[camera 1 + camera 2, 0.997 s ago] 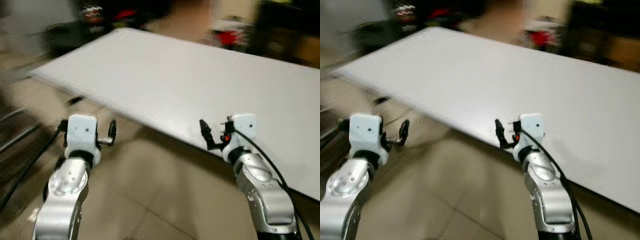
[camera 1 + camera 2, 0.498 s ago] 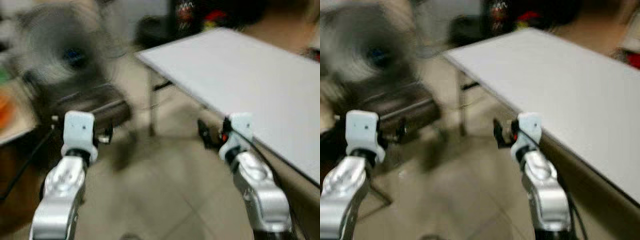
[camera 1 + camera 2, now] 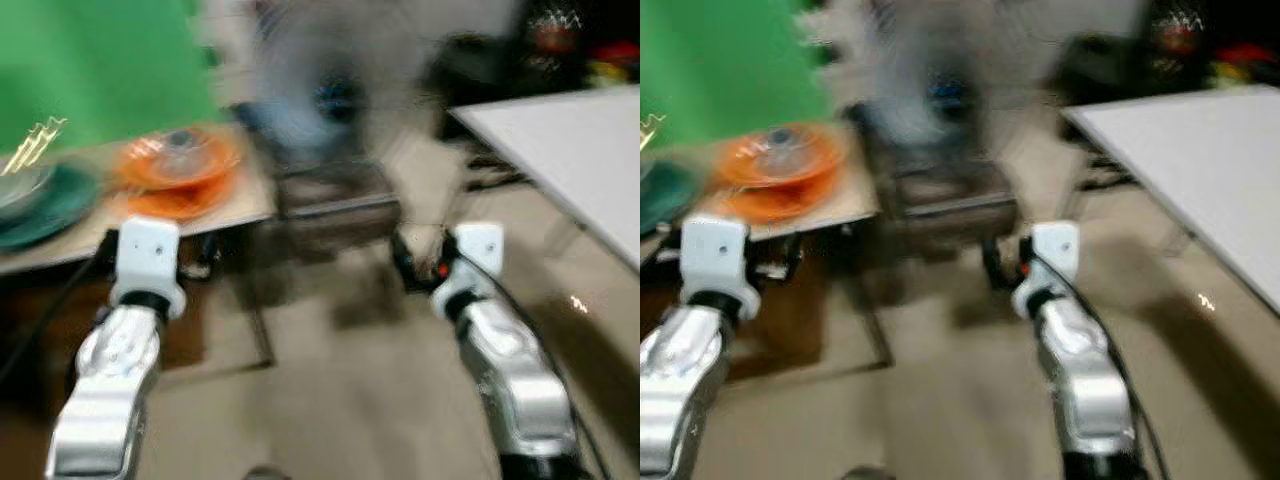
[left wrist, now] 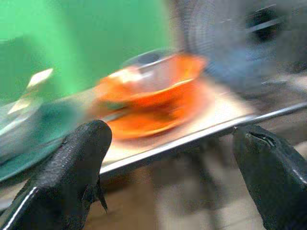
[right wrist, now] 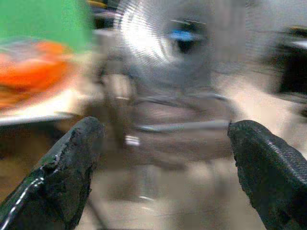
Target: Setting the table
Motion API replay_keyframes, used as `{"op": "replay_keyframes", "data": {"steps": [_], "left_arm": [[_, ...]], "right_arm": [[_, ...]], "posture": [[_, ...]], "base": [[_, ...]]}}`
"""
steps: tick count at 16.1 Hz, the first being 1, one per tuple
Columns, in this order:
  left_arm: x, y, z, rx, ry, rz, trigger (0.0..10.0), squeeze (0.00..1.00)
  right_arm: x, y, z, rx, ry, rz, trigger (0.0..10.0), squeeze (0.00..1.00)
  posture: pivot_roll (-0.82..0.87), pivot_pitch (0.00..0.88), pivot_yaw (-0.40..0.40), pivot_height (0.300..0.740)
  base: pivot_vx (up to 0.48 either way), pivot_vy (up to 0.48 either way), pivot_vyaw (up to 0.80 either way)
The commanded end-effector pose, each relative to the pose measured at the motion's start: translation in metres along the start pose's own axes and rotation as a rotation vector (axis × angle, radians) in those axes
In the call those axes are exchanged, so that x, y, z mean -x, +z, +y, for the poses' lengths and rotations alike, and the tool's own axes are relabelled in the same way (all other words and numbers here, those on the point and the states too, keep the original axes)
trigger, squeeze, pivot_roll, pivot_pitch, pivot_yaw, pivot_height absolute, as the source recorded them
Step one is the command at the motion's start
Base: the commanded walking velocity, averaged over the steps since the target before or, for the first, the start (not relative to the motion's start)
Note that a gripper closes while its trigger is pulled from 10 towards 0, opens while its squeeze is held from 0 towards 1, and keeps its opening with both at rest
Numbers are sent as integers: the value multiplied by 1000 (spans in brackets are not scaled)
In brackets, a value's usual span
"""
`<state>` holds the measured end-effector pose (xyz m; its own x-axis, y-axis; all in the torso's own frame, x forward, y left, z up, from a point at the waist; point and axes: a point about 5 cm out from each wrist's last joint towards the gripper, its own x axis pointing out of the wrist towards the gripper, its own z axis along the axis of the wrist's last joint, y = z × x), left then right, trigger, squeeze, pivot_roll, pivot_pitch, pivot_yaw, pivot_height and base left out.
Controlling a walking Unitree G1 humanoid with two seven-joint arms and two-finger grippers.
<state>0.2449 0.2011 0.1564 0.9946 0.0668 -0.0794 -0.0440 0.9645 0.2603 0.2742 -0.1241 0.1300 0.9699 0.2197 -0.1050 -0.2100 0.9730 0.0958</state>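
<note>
Orange dishes (image 3: pixel 178 170) are stacked on a low wooden side table (image 3: pixel 245 205) at my front left, with something clear resting on top of them (image 4: pixel 148 64). A dark green plate (image 3: pixel 45 205) lies to their left, holding a pale blurred item. The white dining table (image 3: pixel 570 140) reaches in from the right. My left gripper (image 4: pixel 172 143) is open and held in the air just in front of the side table's edge, level with the orange dishes. My right gripper (image 5: pixel 163 143) is open over the floor, pointing toward a fan. Both are empty.
A standing fan (image 3: pixel 330 90) and a dark low frame (image 3: pixel 335 200) stand between the side table and the white table. A green backdrop (image 3: pixel 100 60) rises behind the side table. Tiled floor (image 3: pixel 330 400) lies ahead. Everything is motion-blurred.
The camera has swung left: the white table slid to the right edge, and the fan, then the side table with dishes, came into view. Both arms keep the same pose.
</note>
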Motion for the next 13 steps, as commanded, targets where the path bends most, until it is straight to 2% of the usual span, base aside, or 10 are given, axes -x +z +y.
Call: {"op": "replay_keyframes", "data": {"steps": [1,4,6,8,11,13], "left_arm": [[-1,2,-6,6,-25,-8,10000,0],[-7,2,-16,45,-49,-12,10000,0],[-9,3,-18,60,-39,-23,10000,0],[-13,3,-23,65,-29,-25,10000,0],[-11,2,-24,40,-28,-23,10000,0],[-7,3,-24,29,-36,-35,10000,0]], "right_arm": [[2,3,-6,13,-20,-15,10000,0],[5,5,-11,30,-31,-21,10000,0],[5,6,-13,38,-33,-24,10000,0],[5,8,-15,76,-20,-29,10000,0],[2,12,-16,41,-24,-39,10000,0],[0,8,-17,44,-51,-13,10000,0]], "posture": [[137,0,49,740],[111,0,64,740],[108,0,63,740],[97,0,59,740],[111,0,39,740],[122,0,31,740]], "base": [[0,304,800],[0,291,800],[0,0,800],[0,-480,400],[0,-444,0],[0,0,0]]}}
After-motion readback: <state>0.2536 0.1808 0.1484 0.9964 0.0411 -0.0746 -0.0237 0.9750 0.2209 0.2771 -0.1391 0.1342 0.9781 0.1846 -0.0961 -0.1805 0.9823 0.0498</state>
